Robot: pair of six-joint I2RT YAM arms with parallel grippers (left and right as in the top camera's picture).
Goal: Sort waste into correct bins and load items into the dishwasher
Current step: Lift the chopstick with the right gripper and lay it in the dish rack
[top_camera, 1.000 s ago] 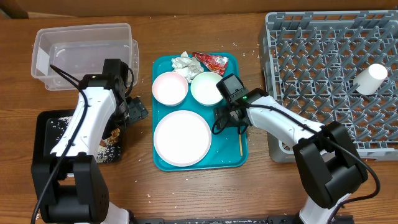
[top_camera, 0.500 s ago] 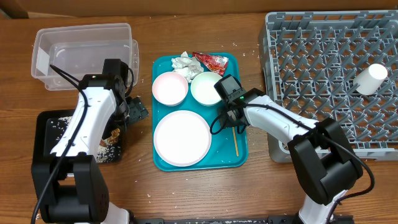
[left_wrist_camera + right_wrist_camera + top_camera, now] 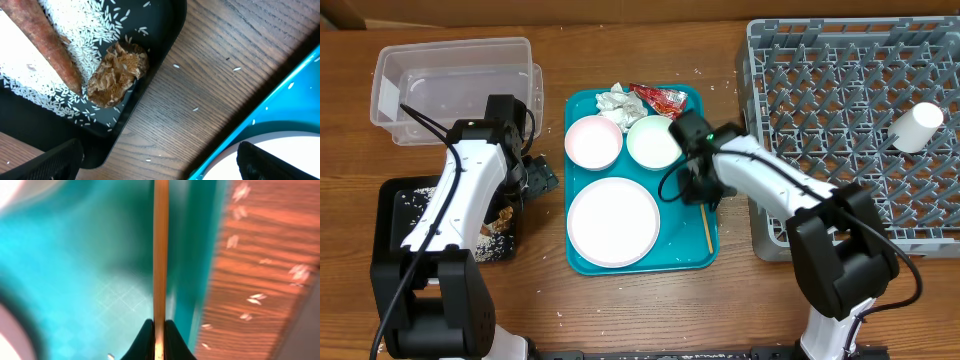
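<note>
The right tool (image 3: 156,342) is seen closed tight around the middle of a thin long wooden stick (image 3: 160,255). The stick is pinched between the tool's two dark fingertips and runs straight out on both sides of them, along the right edge of a teal plastic serving tray (image 3: 582,262). Whether the stick is lifted off the tray cannot be told.

On the same tray, to the left of the tool, a large round white plate (image 3: 613,222) and two smaller round white bowls (image 3: 593,141) are set.

The left tool (image 3: 160,165) is held wide open with nothing in it, above the bare wooden tabletop (image 3: 200,70) between the teal tray and a flat shallow black rectangular tray (image 3: 165,30). In that black tray, beside the tool, a brown sausage-shaped food piece (image 3: 45,45), a small brown crumbly bit (image 3: 120,72) and white rice grains (image 3: 95,30) are gathered.
</note>
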